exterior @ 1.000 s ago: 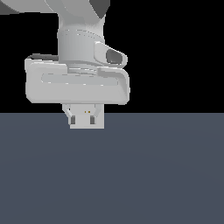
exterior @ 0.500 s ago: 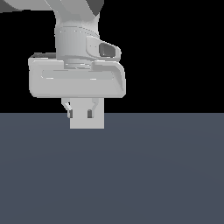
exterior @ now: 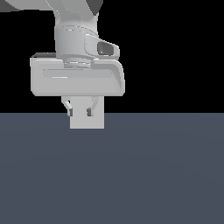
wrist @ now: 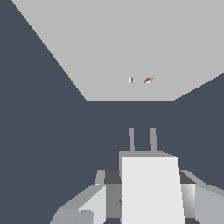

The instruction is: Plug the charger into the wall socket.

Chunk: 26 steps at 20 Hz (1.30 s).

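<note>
White-grey block: the charger (wrist: 151, 188) sits between your gripper's (wrist: 148, 192) fingers, its flat sides against the pads, two thin prongs pointing ahead of the hand.
Grip state: your fingers (wrist: 87, 203) are closed against the charger's two side faces; in the exterior view the gripper (exterior: 79, 111) hangs just above the dark floor (exterior: 166, 175) with the pale block half hidden behind it.
Socket: the wall socket (wrist: 131, 48) stands ahead of the fingertips, a flat light-grey plate with two small orange dots (wrist: 139, 80) at its centre; prong tips and plate are apart, with dark floor showing between them.
Alignment: the prongs look roughly in line with the dots, possibly a shade off sideways; you cannot settle that from these views.
Handling, as a judgement: expect a light, rigid block with smooth faces, so it could slip or twist in a two-sided pinch if the prongs catch the plate edge-on.
Where to hold: keep hold on the broad side faces, well back from the prongs, leaving the pronged face free.
Prongs: thin, so likely the weak part; push straight, not at an angle.
Plate: treat it as stiff and fixed.
</note>
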Motion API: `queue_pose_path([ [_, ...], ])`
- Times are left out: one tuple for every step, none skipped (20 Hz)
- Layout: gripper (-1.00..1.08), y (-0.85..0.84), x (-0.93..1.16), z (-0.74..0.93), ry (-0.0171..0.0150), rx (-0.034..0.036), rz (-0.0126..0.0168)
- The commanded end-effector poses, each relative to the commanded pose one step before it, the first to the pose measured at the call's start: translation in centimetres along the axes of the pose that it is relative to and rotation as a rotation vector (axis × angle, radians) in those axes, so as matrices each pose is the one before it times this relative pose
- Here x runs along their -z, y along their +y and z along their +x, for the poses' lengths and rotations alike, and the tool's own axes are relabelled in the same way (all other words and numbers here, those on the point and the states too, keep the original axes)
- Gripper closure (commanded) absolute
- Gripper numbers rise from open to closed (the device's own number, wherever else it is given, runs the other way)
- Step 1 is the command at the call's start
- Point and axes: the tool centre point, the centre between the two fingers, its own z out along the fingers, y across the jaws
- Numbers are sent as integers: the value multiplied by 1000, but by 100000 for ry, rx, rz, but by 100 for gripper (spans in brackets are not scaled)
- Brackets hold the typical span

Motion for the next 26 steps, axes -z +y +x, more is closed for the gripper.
queue_pose_path([
  [108, -2, 0, 1, -1, -3, -3],
  [108, -1, -3, 18, 0, 0, 0],
  [108, -2, -10, 55, 0, 0, 0],
  [108, -3, -17, 92, 0, 0, 0],
  [108, -5, -24, 129, 0, 0, 0],
  [108, 21, -37, 169, -9, -48, 4],
  [108, -9, -38, 204, 0, 0, 0],
  [108, -11, -45, 241, 0, 0, 0],
  [108, 28, -60, 281, -15, -67, 0],
  [108, -15, -58, 313, 0, 0, 0],
  [108, 24, -72, 352, -13, -68, -6],
  [108, -19, -71, 384, 0, 0, 0],
  [108, 21, -84, 418, -12, -67, -9],
  [108, -20, -73, 396, 0, 0, 0],
  [108, 24, -73, 361, -12, -67, -11],
  [108, -16, -58, 319, 0, 0, 0],
  [108, 28, -59, 285, -11, -67, -13],
  [108, -13, -45, 245, 0, 0, 0],
  [108, -11, -38, 208, 0, 0, 0],
  [108, -10, -31, 172, 0, 0, 0],
  [108, 34, -31, 140, -8, -66, -20],
  [108, -7, -18, 101, 0, 0, 0],
  [108, -6, -11, 66, 0, 0, 0],
  [108, -4, -5, 30, 0, 0, 0],
  [108, -3, 2, -5, 0, 0, 0],
  [108, -1, 3, -14, 0, 0, 0],
])
